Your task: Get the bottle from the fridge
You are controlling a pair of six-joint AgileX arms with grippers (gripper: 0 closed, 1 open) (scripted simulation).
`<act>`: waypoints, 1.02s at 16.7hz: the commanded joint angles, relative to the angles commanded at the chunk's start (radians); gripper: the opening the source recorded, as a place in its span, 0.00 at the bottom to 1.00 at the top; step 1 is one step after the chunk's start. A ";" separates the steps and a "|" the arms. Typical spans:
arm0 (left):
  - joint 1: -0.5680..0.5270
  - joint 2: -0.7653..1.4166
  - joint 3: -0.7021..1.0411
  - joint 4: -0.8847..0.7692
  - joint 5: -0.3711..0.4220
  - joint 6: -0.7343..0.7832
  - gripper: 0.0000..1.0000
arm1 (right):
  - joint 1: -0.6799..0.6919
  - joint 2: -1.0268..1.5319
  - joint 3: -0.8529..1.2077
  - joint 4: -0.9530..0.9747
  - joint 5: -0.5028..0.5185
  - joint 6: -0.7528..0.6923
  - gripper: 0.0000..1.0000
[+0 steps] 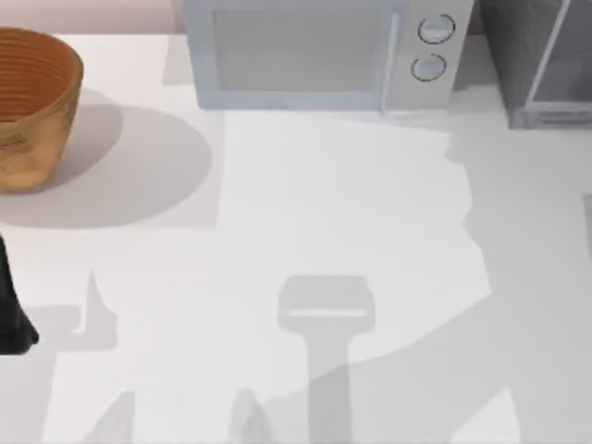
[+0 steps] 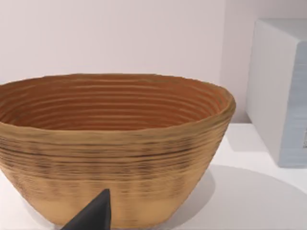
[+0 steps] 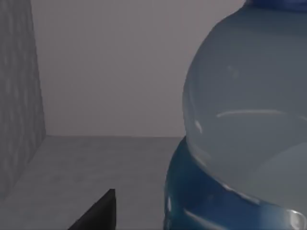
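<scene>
Fingertip of my right gripper (image 3: 98,213) pokes into the right wrist view as one dark wedge, and from that alone I cannot tell whether the fingers are apart or closed. Just beside it stands the bottle (image 3: 244,124), very close to the camera, clear and pale above with a blue band low on its body and a sliver of blue cap at its crown. It rests on the grey floor of the fridge (image 3: 17,96), whose mottled side wall rises on one side with a plain back wall behind.

My left gripper (image 2: 93,216) also shows a single dark tip, so its fingers are likewise beyond my telling. It points at the woven basket (image 2: 115,158), which sits near the microwave (image 2: 280,96).

From above, the basket (image 1: 28,106) is at the table's (image 1: 351,213) far left, the microwave (image 1: 324,55) at the back centre, the fridge (image 1: 541,60) at the back right, and the left arm (image 1: 11,310) at the left edge
</scene>
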 joint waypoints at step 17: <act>0.000 0.000 0.000 0.000 0.000 0.000 1.00 | 0.000 0.000 0.000 0.000 0.000 0.000 0.00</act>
